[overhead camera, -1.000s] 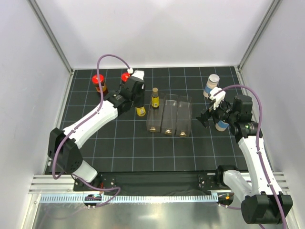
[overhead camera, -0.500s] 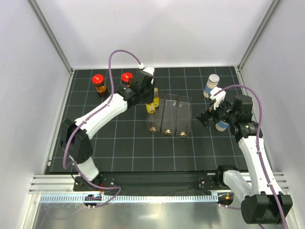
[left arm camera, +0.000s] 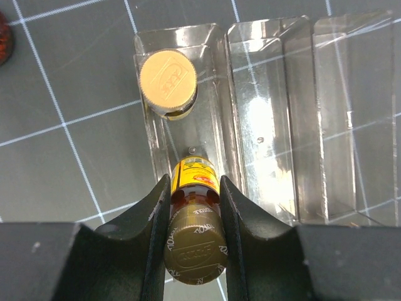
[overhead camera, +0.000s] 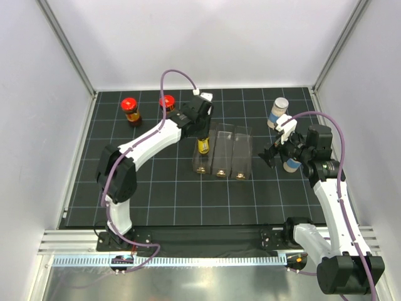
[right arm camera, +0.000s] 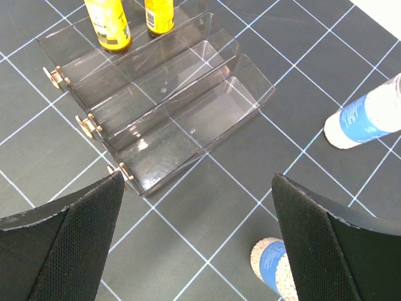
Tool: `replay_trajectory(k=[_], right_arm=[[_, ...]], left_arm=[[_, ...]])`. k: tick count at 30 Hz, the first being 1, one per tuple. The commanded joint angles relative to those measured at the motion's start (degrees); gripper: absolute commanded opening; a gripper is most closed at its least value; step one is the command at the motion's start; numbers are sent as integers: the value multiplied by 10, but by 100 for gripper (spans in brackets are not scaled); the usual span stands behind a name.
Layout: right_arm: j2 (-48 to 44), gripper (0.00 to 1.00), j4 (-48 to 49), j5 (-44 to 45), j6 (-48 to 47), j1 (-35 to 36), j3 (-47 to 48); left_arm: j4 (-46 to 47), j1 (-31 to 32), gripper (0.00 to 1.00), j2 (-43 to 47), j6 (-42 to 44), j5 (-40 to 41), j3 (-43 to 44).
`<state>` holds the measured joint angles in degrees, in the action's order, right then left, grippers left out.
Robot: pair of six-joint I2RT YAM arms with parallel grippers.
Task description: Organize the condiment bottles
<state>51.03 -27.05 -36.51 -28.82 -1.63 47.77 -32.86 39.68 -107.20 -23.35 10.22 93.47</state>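
- Top view: bright, even, diffuse light from overhead. White walls [overhead camera: 207,44] near blown out, no surface detail.
- Shadows on the black mat [overhead camera: 188,200] soft and faint, sitting close under the arms.
- Metal strip [overhead camera: 207,285] at the near edge has a dull sheen. Frame posts splay outward towards the corners.
- Left wrist: clear rack [left arm camera: 269,113] sharp, with a hard white glare patch on the middle slot floor and streaks along the walls. Slim bottle [left arm camera: 195,188] close to the lens, its cap slightly soft. Left fingers [left arm camera: 147,216] dark, low detail.
- Right wrist: rack [right arm camera: 182,88] and grid lines crisp, mild glare on the slot floors. Right fingers [right arm camera: 62,244] near black with faint mesh texture. White bottle [right arm camera: 366,116] is bright at the right edge.
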Motion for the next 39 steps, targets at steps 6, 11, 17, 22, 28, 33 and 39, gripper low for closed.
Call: replay_trajectory(k=[6,11,17,22,28,33,39], right_arm=[[-4,100,16,-1,-10,-3,0],[-3,100,16,-1,-11,-4,0],[-1,100,16,-1,-11,-4,0],[-2,100,16,-1,-10,-6,0],[-6,100,19,6,-2,-9,7],[34,100,2,11,15,-10,42],[102,100,8,110,71,-14,99]], left_arm=[[28,3,4,-28,3,-3,32],[28,4,32,-30,3,-4,29],[26,8,67,-20,5,1,23],[21,12,81,5,14,4,18],[16,11,90,86,37,25,3],[9,5,100,175,88,57,-45],[10,-63,100,310,106,38,-179]])
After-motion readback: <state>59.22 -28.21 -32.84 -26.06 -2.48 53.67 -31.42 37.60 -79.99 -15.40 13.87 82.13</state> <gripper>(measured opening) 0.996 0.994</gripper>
